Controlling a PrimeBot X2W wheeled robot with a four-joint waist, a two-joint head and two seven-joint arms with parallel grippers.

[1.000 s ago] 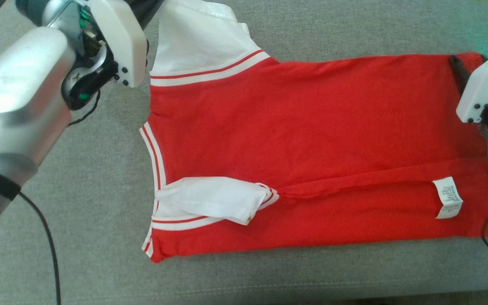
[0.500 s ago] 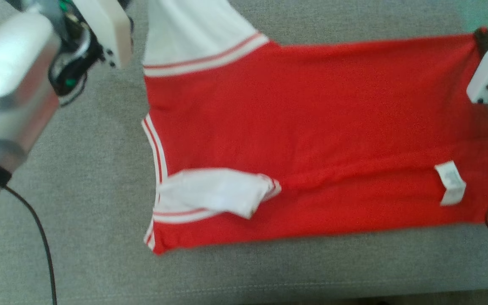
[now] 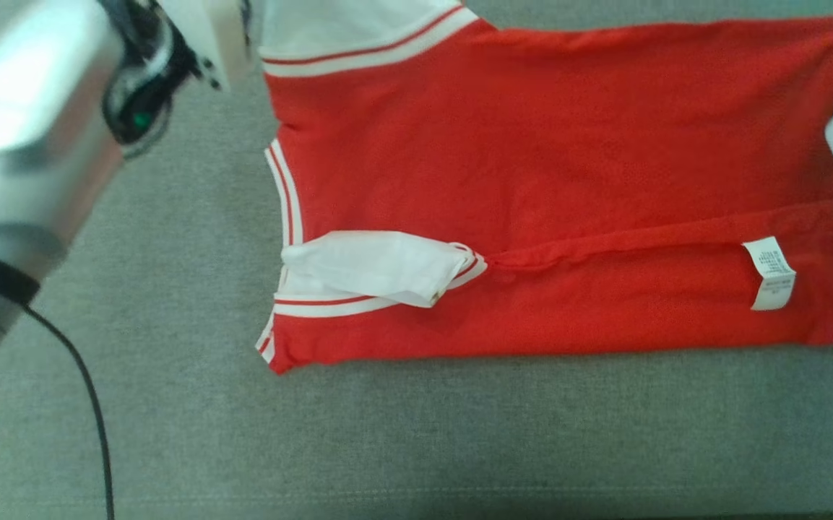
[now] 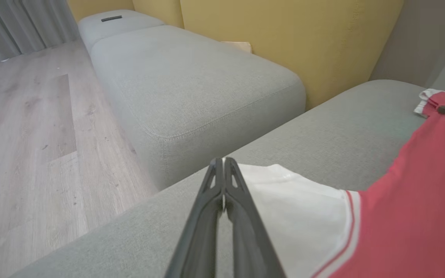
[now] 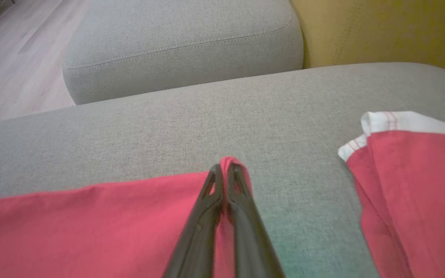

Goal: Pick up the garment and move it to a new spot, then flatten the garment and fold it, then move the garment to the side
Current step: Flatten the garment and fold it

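Looks like the folding step, with the near long side of the red garment (image 3: 532, 144) already turned over. Finds the garment spread wide on the grey sofa seat (image 3: 459, 433), neck end to the left, hem end to the right. Pinches the far white sleeve (image 4: 291, 200) at its edge with the left gripper (image 4: 223, 162), long dark fingers pressed tight together on the cloth. Pinches the far hem corner with the right gripper (image 5: 226, 168) the same way, shut on a small peak of red cloth. Calls next for lifting both held ends together, at the same height, and carrying the far side over toward the near side. Needs a slow, even pull, to keep the cloth from sagging in the middle or dragging along the seat. Seems soft and floppy: thin red knit, white sleeves, red and white stripes at the sleeve seams and neck. Shows the near sleeve (image 3: 365, 263) tucked in on top, a bit crumpled, and a small white label (image 3: 770, 273) near the hem. Offers a rough, woven, slightly grippy bed in the seat, with rounded padded edges. Leaves a second grey cushion (image 4: 191, 85), a yellow panel (image 4: 284, 31) and a pale wooden floor (image 4: 21, 135) beyond.
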